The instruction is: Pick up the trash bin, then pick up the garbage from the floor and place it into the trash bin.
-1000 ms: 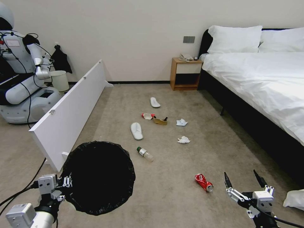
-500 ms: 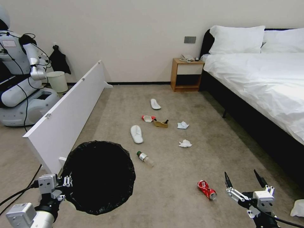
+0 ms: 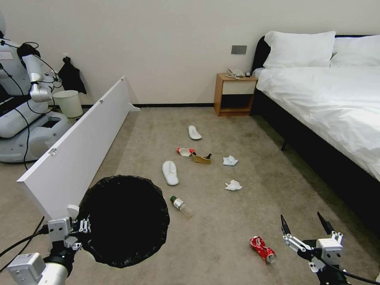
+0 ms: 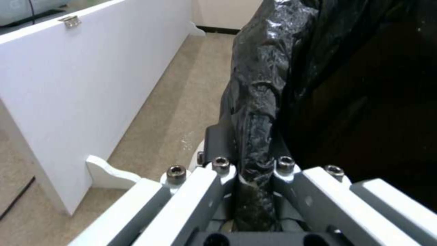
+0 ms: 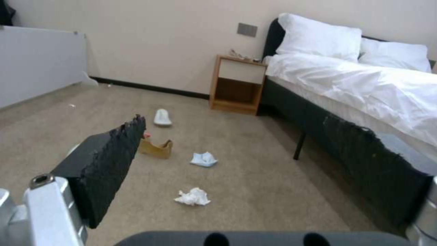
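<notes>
The trash bin (image 3: 122, 219), lined with a black bag, hangs low at my left, and my left gripper (image 3: 79, 229) is shut on its rim; the left wrist view shows the bag's folded edge (image 4: 255, 112) pinched between the jaws. My right gripper (image 3: 305, 225) is open above the carpet, just right of the crushed red can (image 3: 263, 249). More garbage lies ahead: a green-capped bottle (image 3: 181, 205), two tissues (image 3: 233, 185) (image 3: 230, 160), a brown paper scrap (image 3: 202, 158), a red-white carton (image 3: 185, 151) and two white slippers (image 3: 170, 173) (image 3: 194, 132).
A long white board (image 3: 75, 146) stands on edge along the left. Behind it are another robot (image 3: 23, 107) and a plain off-white bin (image 3: 68, 103). A bed (image 3: 336, 103) lines the right side, with a wooden nightstand (image 3: 233, 94) at the wall.
The whole picture has shifted: the camera has moved forward, so the litter sits lower and nearer. Both grippers hold the same places and states.
</notes>
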Robot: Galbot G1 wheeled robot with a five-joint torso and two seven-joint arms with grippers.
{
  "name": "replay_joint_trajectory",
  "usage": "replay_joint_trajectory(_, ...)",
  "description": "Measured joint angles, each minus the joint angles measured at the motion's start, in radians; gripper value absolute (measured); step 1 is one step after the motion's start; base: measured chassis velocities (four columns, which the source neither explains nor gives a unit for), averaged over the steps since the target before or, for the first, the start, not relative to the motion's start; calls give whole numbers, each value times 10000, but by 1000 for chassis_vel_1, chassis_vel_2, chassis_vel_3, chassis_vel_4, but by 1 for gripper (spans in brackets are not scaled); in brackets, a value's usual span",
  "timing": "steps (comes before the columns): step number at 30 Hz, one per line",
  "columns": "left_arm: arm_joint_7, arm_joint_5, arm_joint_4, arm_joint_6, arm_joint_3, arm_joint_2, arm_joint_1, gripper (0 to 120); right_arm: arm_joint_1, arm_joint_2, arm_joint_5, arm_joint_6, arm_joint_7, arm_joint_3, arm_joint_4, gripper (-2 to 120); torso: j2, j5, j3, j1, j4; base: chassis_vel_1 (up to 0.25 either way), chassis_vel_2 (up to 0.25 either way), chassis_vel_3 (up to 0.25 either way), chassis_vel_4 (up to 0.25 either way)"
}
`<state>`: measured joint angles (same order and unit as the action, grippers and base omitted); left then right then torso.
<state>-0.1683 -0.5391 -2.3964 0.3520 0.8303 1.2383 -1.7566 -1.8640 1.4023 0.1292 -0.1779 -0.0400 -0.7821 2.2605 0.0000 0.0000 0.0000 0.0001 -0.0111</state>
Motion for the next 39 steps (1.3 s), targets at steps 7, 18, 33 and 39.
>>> replay_joint_trajectory(7, 2, -7, 0, 3, 5, 1, 5, 2, 1, -10, 15, 0, -13, 0, 0, 100, 0, 0, 0, 0, 0, -74, 89, 71, -84)
replay_joint_trajectory(18, 4, -43, 12, 3, 53, -1, 27, 2, -242, -105, 8, 1001, 407, 254, -7, 100, 0, -1, 0, 1, 0, -69, 57, 82, -61)
replay_joint_trajectory(33, -25, -322, -237, 50, 683, 84, -281, 2, 249, -725, 766, 3266, 597, 1015, -1603, 100, 0, 0, 0, 0, 0, 0, 0, 0, 0)
replay_joint_trajectory(39, -31, -458, -358, 84, 1055, 138, -477, 2, 694, -1145, 1065, 3929, 615, 1523, -2331, 100, 0, 0, 0, 0, 1, 0, 0, 0, 0)
